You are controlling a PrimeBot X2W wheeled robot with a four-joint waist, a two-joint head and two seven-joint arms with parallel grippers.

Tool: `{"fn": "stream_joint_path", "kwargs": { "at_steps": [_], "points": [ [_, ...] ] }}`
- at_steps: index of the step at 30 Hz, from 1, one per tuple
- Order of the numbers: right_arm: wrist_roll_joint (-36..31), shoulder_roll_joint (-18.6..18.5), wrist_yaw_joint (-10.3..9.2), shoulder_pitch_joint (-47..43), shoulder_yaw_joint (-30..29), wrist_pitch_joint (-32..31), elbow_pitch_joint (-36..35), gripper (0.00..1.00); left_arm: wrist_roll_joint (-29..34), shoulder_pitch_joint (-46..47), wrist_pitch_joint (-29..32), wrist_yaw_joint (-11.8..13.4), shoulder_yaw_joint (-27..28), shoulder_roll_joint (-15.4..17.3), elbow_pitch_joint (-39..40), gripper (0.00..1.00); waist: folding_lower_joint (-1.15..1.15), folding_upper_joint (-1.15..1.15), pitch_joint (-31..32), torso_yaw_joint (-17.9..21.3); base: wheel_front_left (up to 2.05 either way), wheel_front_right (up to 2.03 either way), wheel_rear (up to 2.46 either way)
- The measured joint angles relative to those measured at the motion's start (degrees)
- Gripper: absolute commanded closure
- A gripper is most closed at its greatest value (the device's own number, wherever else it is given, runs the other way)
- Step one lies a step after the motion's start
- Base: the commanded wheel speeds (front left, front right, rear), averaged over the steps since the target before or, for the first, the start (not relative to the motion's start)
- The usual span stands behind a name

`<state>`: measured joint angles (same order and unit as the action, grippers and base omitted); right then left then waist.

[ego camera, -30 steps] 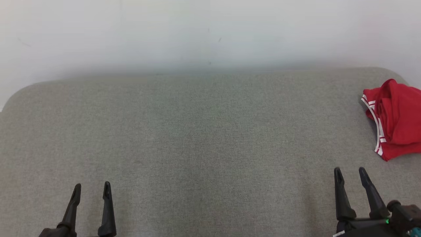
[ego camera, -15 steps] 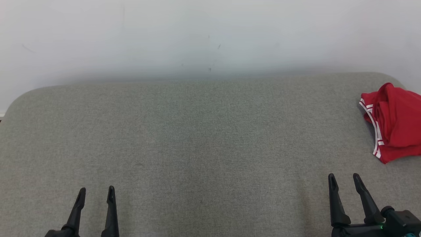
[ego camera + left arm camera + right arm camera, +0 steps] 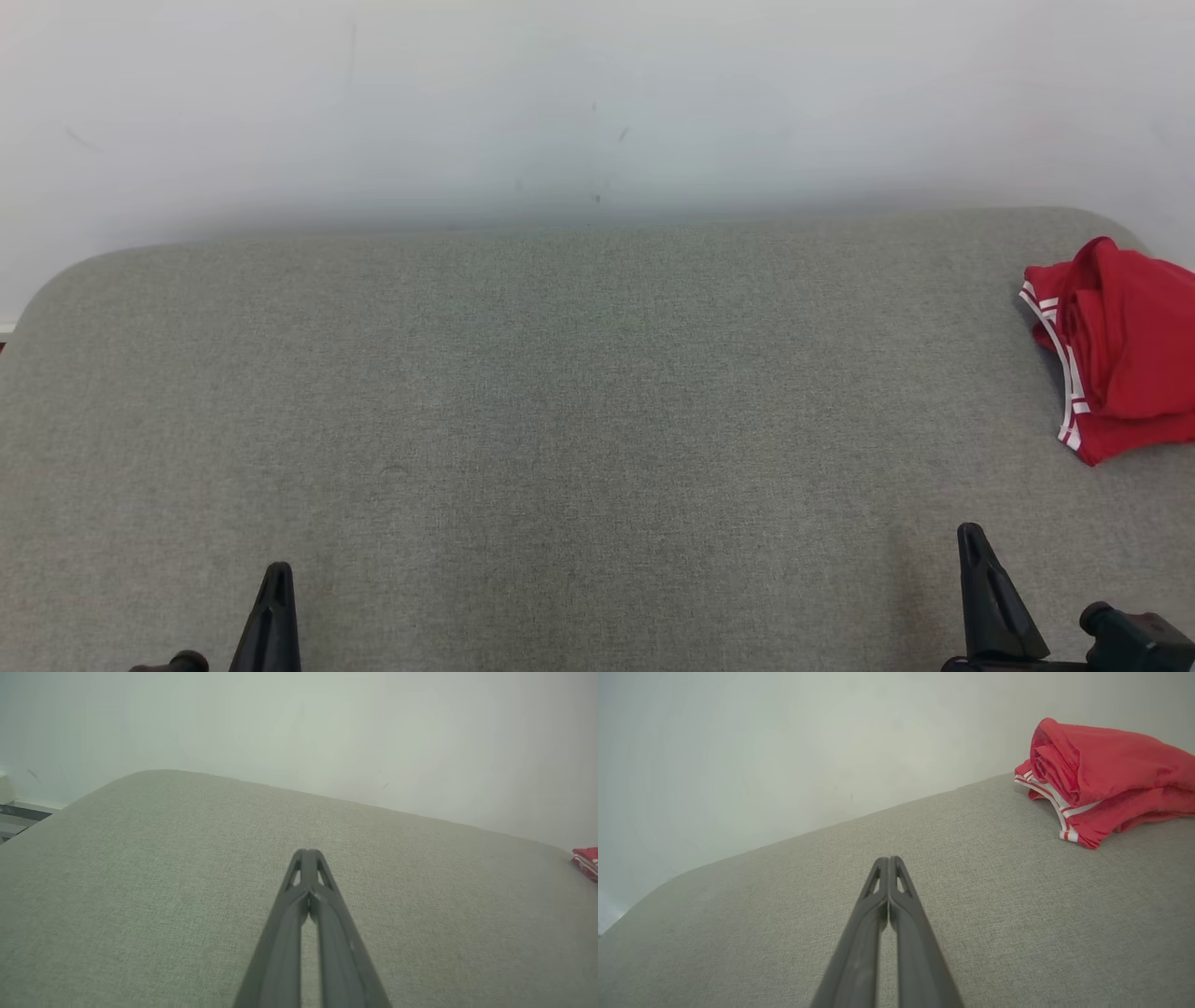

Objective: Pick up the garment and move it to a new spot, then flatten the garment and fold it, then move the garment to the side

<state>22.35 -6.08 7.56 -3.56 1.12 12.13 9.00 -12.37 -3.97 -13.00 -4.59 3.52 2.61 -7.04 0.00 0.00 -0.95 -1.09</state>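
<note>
The garment (image 3: 1125,350) is red with white-striped trim, folded into a small bundle at the far right of the grey padded surface (image 3: 579,392). It also shows in the right wrist view as the garment (image 3: 1101,779) at the upper right, and as a sliver of garment (image 3: 586,861) at the right edge of the left wrist view. My left gripper (image 3: 277,571) hovers low at the front left, shut with nothing in it; its tips (image 3: 307,853) meet. My right gripper (image 3: 971,534) sits at the front right, shut and empty, well short of the garment; its tips (image 3: 888,860) touch.
A pale wall (image 3: 597,103) rises right behind the padded surface. The surface has rounded back corners, and its left edge (image 3: 28,826) drops off toward a dark floor strip.
Both grippers went from open to shut and drew back toward the bottom of the head view. The head view shifted slightly; the garment lies where it was.
</note>
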Motion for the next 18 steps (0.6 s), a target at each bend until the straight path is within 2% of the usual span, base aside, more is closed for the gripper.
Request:
{"fn": "stream_joint_path", "kwargs": {
  "at_steps": [18],
  "points": [
    [16.83,0.36,0.00,2.16,-1.27,-4.02,1.29,1.00,-18.94,1.71,4.44,-0.56,0.53,0.00,-1.51,1.00,0.00,0.00,0.13,0.17,0.00,0.00,0.00]
  ]
}}
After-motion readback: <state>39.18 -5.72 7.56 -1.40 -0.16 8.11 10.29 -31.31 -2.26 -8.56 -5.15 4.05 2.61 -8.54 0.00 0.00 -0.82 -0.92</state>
